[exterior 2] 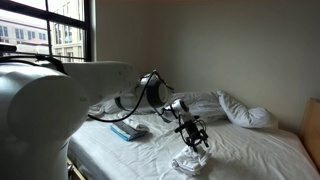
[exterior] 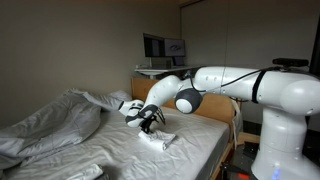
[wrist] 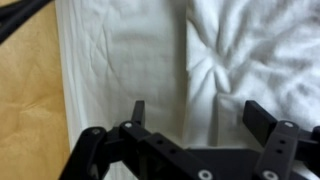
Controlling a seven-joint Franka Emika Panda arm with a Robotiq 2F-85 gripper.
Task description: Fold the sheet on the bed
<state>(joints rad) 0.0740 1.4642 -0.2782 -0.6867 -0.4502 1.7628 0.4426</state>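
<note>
Below, puckered white sheet [wrist: 250, 50], smooth bed [wrist: 110, 60] cover, black pincer [wrist: 198, 112] agape

A dark-framed window [exterior 2: 50, 28] to one side of me lets in daylight, with buildings outside. The wall [exterior 2: 210, 40] is plain and pale. In an exterior view a dark screen [exterior: 163, 46] stands against it, and the bed's tan wood [wrist: 25, 100] lies below me

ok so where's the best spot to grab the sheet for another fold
Probably take the sheet at its puckered ridge near the edge, coming from straight above. The cloth lies bunched low on the bed, so that raised crease gives the open gripper something to pinch; the jaws stand either side of that edge.
</note>
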